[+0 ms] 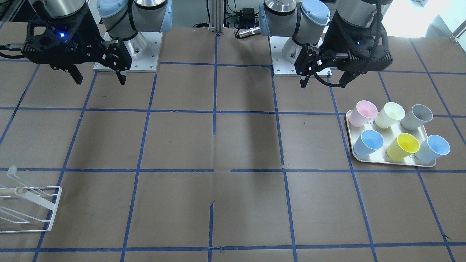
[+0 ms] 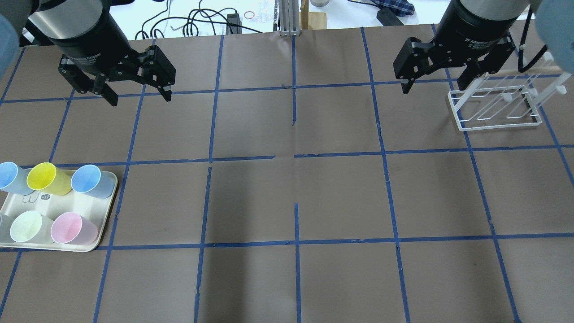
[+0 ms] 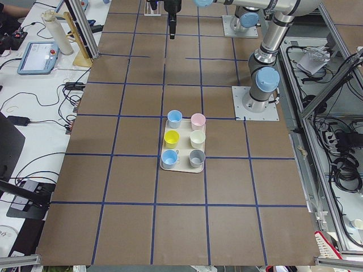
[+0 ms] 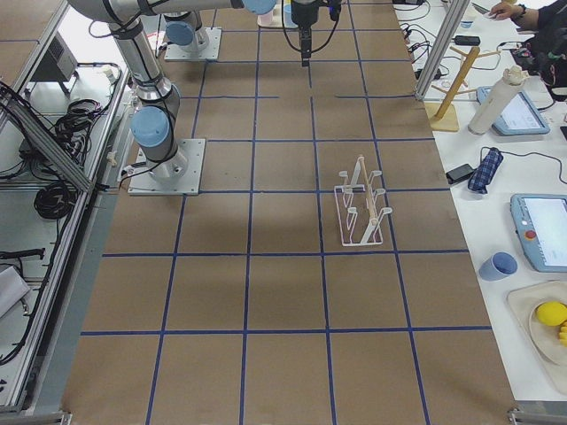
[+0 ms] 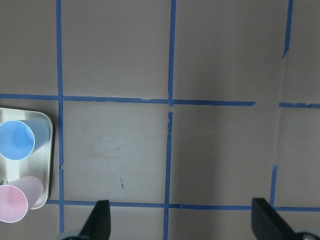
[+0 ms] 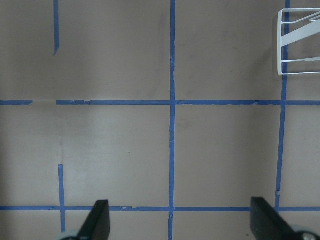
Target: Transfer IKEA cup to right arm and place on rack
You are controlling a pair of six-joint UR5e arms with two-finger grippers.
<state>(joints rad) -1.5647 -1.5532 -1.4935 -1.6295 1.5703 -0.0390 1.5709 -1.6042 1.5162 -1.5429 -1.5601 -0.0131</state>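
Observation:
The light-grey IKEA cup [image 1: 417,117] stands upright at a back corner of the cream tray [image 1: 395,162], beside the cream-yellow cup; it also shows in the exterior left view [image 3: 197,158]. My left gripper [image 1: 324,78] [image 2: 140,96] is open and empty, high above the table, away from the tray. My right gripper [image 1: 101,80] [image 2: 432,85] is open and empty, high above the table, away from the white wire rack [image 2: 497,103] [image 1: 25,203]. The rack holds nothing. The left wrist view shows only a blue cup [image 5: 17,140], a pink cup [image 5: 12,202] and the tray's edge [image 5: 47,150].
On the tray also stand a pink cup [image 1: 362,112], a cream-yellow cup [image 1: 389,114], two pale-blue cups [image 1: 368,142] and a bright yellow cup [image 1: 402,146]. The table is brown with blue tape lines. The rack's corner [image 6: 300,45] shows in the right wrist view.

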